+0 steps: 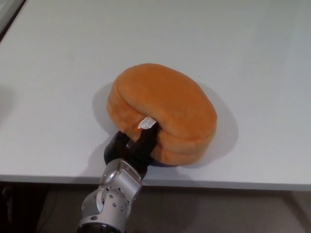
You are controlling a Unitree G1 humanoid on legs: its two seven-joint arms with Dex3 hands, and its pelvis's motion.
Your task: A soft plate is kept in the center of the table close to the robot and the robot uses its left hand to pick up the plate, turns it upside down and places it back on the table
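Note:
The soft orange plush plate (pixel 163 109) lies near the front edge of the white table (pixel 252 58), its smooth rounded side up and a small white tag at its near rim. My left hand (pixel 133 148) comes up from below the table edge and is shut on the plate's near rim, one black finger over the top by the tag and the others underneath. The plate's far side rests on or just above the table; I cannot tell which. My right hand does not show.
The table's front edge (pixel 218 183) runs just below the plate, with dark floor beneath it. A dark strip marks the table's far left corner (pixel 9 14).

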